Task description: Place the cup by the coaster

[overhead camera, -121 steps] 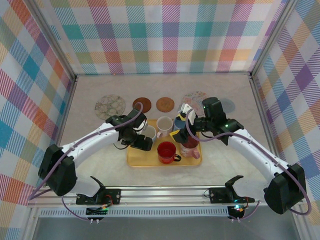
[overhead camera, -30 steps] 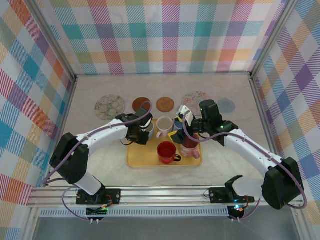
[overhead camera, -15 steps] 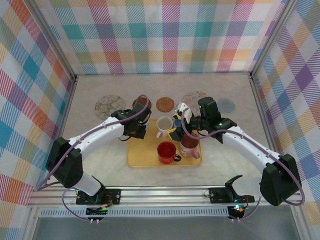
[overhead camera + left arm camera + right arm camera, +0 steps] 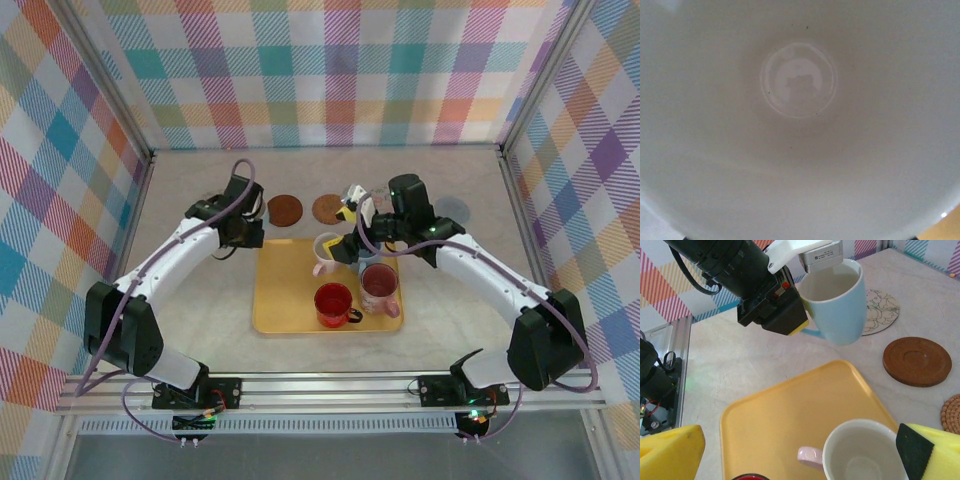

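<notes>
The left claw (image 4: 809,276) grasps the blue cup (image 4: 836,305) by its handle at upper centre of the right wrist frame, beside a patterned coaster (image 4: 883,310). The right claw (image 4: 800,452) is released over the yellow tray (image 4: 790,410).

Bright, even overhead light casts soft shadows on the beige tabletop (image 4: 210,322). The glossy inside of the light-blue ceramic mug (image 4: 800,165) is blurred, with a round highlight.

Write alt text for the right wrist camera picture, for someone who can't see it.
The left hand grips a light blue mug by its handle, holding it above the table beyond a yellow tray. A white mug with a pink handle stands on the tray, and a brown coaster lies to the right.
</notes>
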